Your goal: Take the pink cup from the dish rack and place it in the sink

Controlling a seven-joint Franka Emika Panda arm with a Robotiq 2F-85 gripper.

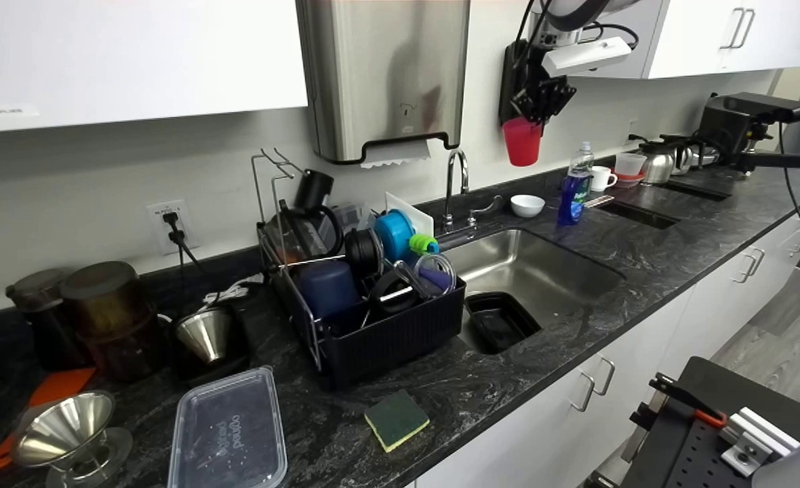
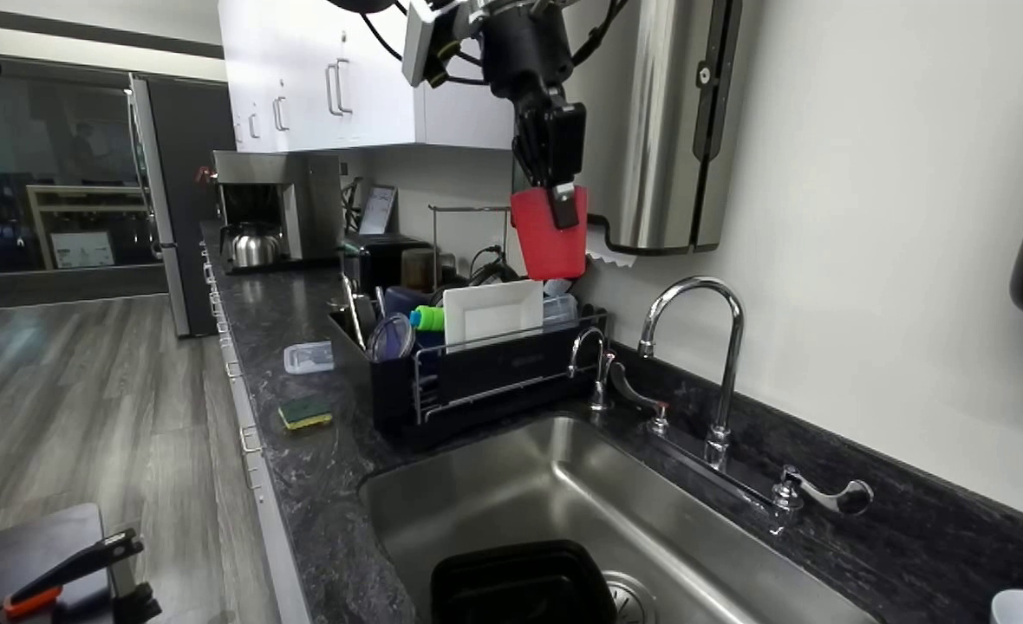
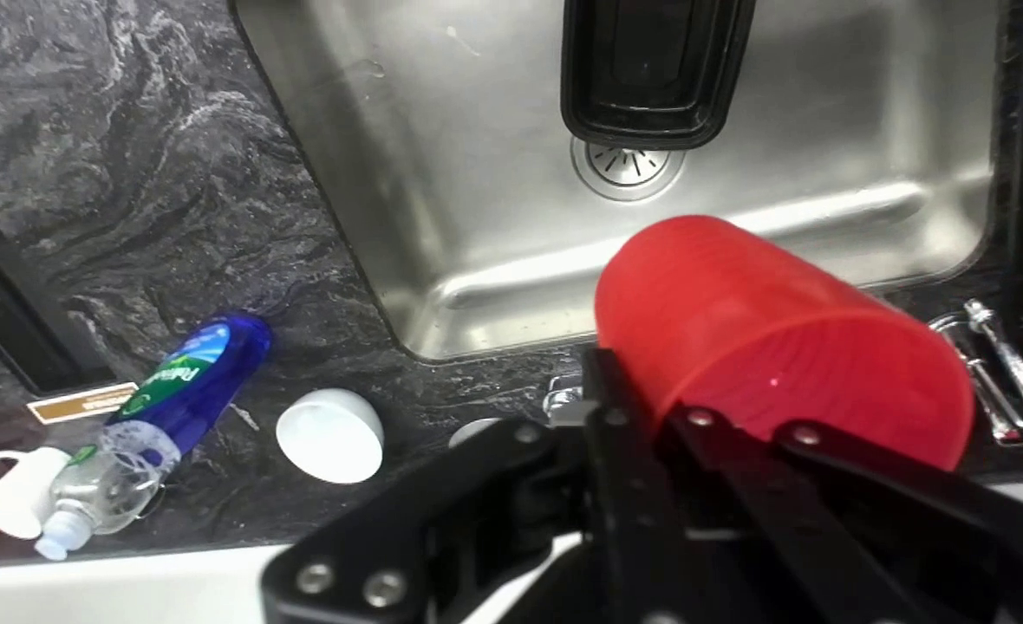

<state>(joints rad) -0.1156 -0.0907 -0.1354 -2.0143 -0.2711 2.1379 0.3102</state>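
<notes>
Gripper (image 2: 562, 205) holds pink cup (image 2: 539, 246) in open air, perhaps above sink edge (image 3: 511, 344).

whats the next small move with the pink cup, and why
I'd probably ease the gripper away from the wall, further over the sink, before lowering: it holds the pink cup in the air by one side, the wrist view shows that cup overlapping the sink's wall-side edge, and the faucet stands along there.

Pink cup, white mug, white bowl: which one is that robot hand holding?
The pink cup, up in the air with its wall pinched in the hand; the white mug and the white bowl stand on the counter.
</notes>
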